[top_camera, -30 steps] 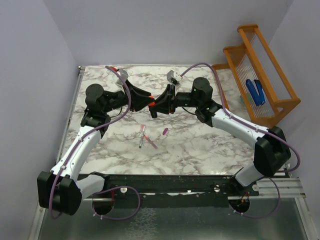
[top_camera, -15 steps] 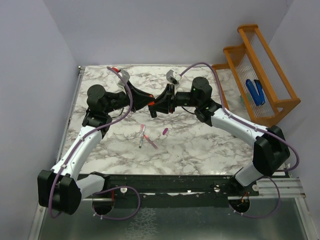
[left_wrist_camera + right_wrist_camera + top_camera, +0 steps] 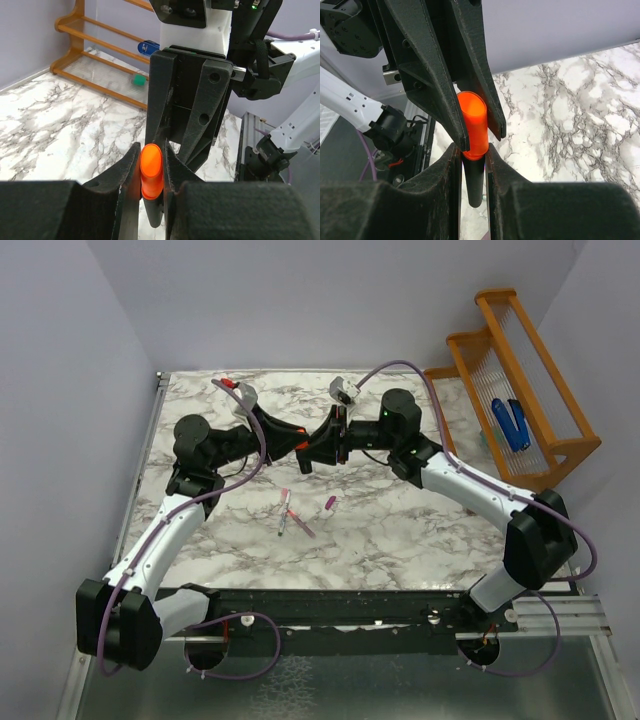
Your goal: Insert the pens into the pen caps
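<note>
High over the table's middle, my left gripper (image 3: pixel 297 443) and right gripper (image 3: pixel 313 452) meet tip to tip. In the left wrist view my left gripper (image 3: pixel 151 150) is shut on the bright orange pen cap (image 3: pixel 151 167), and the black marker (image 3: pixel 154 207) hangs below it. In the right wrist view my right gripper (image 3: pixel 472 150) is shut on the marker's black body (image 3: pixel 474 185), with the orange cap (image 3: pixel 472 125) sitting on its end. On the marble lie a slim whitish-grey pen (image 3: pixel 284 520), a slim pink pen (image 3: pixel 301 524) crossing it, and a magenta cap (image 3: pixel 329 504).
An orange wooden rack (image 3: pixel 520 390) stands at the back right with blue chunky objects (image 3: pixel 510 423) in it. The same rack (image 3: pixel 90 50) shows in the left wrist view, with a small green piece (image 3: pixel 138 79) at its foot. Walls close in the table's left and back sides.
My left gripper's jaws have closed in on the orange cap. My right wrist has shifted slightly toward the back, my left slightly toward the front. The pens and the cap on the table have not moved.
</note>
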Robot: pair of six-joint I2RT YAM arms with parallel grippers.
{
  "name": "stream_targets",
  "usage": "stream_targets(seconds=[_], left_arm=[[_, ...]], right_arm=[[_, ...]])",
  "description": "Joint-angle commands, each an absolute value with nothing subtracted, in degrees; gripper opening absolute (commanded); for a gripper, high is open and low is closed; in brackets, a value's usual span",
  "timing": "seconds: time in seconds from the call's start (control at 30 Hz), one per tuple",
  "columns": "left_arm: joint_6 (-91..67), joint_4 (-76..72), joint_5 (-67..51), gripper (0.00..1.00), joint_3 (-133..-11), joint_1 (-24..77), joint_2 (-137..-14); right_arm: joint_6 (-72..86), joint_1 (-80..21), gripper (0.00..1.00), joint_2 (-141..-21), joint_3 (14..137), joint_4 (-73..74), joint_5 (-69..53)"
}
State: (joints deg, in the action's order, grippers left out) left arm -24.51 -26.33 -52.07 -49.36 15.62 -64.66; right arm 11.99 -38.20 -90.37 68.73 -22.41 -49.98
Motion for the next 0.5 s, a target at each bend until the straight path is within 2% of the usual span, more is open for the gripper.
stream_targets(seconds=[0.0, 0.47], left_arm=[[-23.4, -24.4, -53.4, 0.00, -45.8, 17.5, -64.3], [-22.2, -23.5, -57.2, 0.00, -43.3, 17.5, -65.5]], right_arm=[[12.2, -38.6, 0.01, -90.2, 73.7, -26.7, -46.9], [10.8, -38.4, 0.01, -89.8, 80.2, -24.6, -47.5]])
